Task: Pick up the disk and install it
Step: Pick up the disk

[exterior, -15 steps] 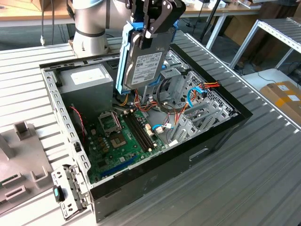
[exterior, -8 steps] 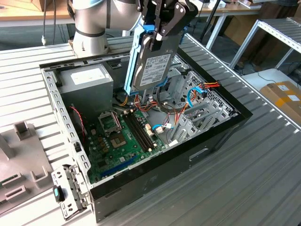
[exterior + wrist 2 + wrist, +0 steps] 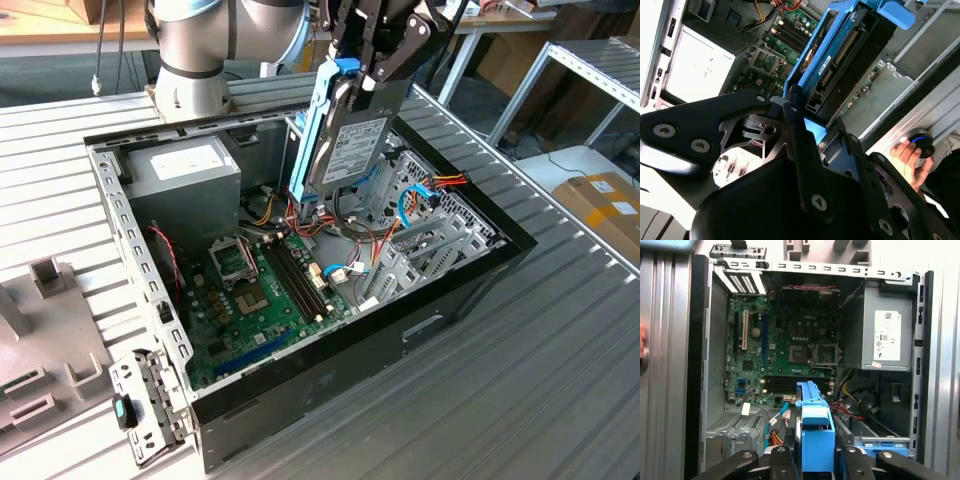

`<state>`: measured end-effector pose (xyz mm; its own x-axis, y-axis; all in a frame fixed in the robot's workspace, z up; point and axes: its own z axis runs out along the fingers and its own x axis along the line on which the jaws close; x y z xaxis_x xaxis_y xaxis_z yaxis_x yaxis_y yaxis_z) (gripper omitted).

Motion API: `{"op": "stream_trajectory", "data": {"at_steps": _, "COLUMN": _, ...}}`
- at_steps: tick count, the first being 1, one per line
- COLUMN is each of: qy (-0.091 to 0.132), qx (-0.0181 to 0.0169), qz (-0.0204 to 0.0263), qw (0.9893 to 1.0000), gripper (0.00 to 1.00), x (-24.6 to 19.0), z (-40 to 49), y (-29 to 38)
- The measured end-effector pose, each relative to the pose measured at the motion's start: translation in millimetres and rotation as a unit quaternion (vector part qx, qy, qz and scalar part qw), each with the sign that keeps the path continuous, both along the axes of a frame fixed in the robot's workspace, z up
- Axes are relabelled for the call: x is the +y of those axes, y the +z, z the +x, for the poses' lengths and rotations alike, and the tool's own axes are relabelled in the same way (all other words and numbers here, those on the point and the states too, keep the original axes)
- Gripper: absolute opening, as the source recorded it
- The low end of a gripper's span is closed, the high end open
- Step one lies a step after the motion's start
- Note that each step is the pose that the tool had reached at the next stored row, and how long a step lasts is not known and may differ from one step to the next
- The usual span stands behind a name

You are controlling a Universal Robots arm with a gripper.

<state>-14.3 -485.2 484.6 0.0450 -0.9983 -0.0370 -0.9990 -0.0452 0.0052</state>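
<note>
My gripper (image 3: 372,62) is shut on the disk (image 3: 345,140), a grey metal drive in a light-blue carrier frame. The disk hangs nearly upright, its lower end just above the far middle of the open computer case (image 3: 470,285), near the cables and the drive cage (image 3: 420,235). In the second wrist view the disk (image 3: 840,55) runs away from my black fingers (image 3: 792,112), which clamp its near end. In the first wrist view the blue carrier edge (image 3: 815,425) stands between my gripper (image 3: 816,462) fingers, over the case interior.
Inside the case are a grey power supply (image 3: 185,175), a green motherboard (image 3: 260,290) and coloured cables (image 3: 440,182). A grey panel (image 3: 40,340) lies at the exterior view's left. A person's hand (image 3: 907,157) rests on a round knob beside the case.
</note>
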Motion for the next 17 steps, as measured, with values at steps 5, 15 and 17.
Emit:
{"op": "stream_trajectory", "data": {"at_steps": 5, "qy": -0.001, "qx": 0.0, "qz": -0.0003, "qw": 1.0, "gripper": 0.37, "x": -10.8, "z": 6.1, "y": -0.8}}
{"op": "stream_trajectory", "data": {"at_steps": 15, "qy": -0.002, "qx": 0.0, "qz": -0.0012, "qw": 1.0, "gripper": 0.37, "x": -42.8, "z": 10.9, "y": -1.6}}
{"op": "stream_trajectory", "data": {"at_steps": 17, "qy": -0.002, "qx": 0.0, "qz": -0.0012, "qw": 1.0, "gripper": 0.37, "x": -42.9, "z": 11.1, "y": -1.6}}
